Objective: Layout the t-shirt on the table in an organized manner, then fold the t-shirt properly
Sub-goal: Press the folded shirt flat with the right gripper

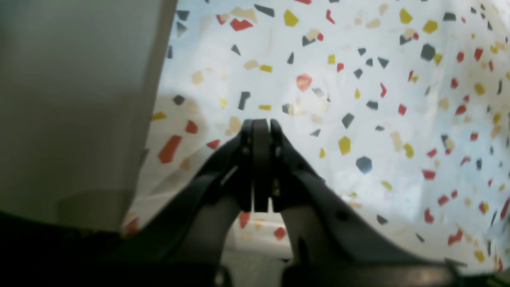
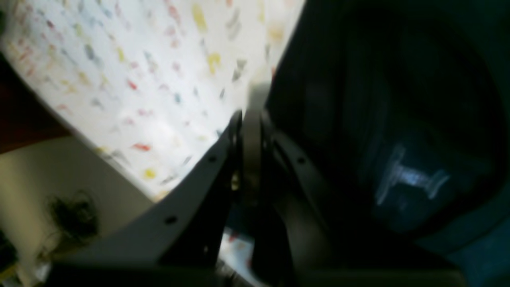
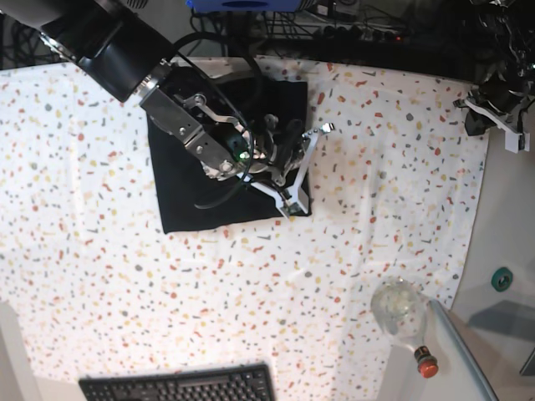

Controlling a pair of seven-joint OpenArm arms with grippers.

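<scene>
The black t-shirt [image 3: 180, 196] lies folded into a rough rectangle on the speckled table [image 3: 100, 276], toward the back middle. My right gripper [image 3: 292, 206] reaches across it from the back left, with its tip at the shirt's front right corner. In the right wrist view this gripper [image 2: 251, 115] is shut, right beside the dark fabric [image 2: 358, 99] with its pale label [image 2: 410, 177]; whether any cloth is pinched is too blurred to tell. My left gripper [image 1: 261, 124] is shut and empty, hovering over the bare tablecloth [image 1: 358, 99] near the table's far right corner.
A black keyboard [image 3: 175, 386] lies at the front edge. A clear glass bottle with a red cap [image 3: 403, 316] lies at the front right corner. Cables and dark gear line the back edge. A grey panel [image 1: 71, 99] fills the left of the left wrist view.
</scene>
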